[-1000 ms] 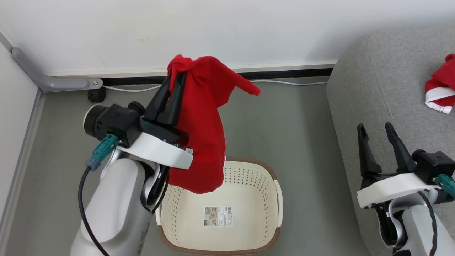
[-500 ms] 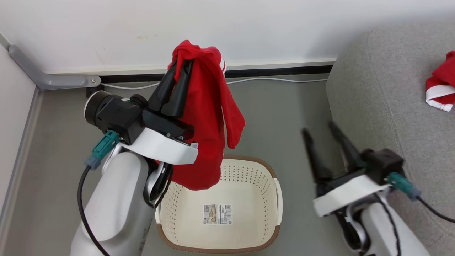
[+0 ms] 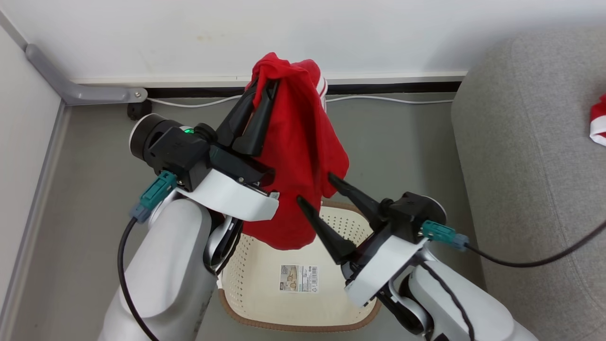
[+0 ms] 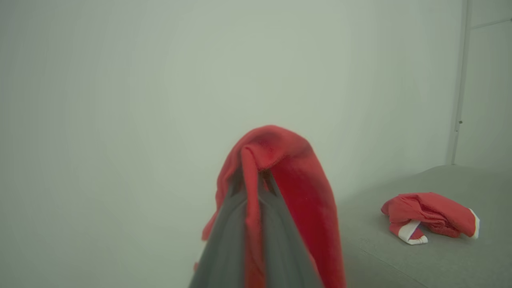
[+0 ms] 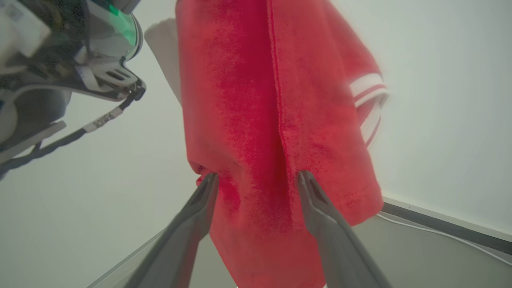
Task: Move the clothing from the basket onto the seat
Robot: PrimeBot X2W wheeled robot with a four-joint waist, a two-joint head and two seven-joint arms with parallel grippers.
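Reaching in with the second arm for the lifted garment

The left gripper (image 3: pixel 263 102) is clenched on the top of a red garment (image 3: pixel 298 142), holding it high so that it hangs above the basket (image 3: pixel 251 270). What can be seen of the basket's floor carries just a barcode sticker (image 3: pixel 298 278). A second garment (image 3: pixel 599 125) already lies on the grey sofa (image 3: pixel 521 166) at the right.

Within the last second the right gripper (image 3: pixel 314 187) has swung from beside the sofa across to the hanging cloth. Its fingers are spread apart, tips at the lower part of the fabric, with nothing pinched yet. This suggests a two-handed hold or a handover is being set up before the carry to the sofa. With the last piece out of the basket, the task seems well past halfway.
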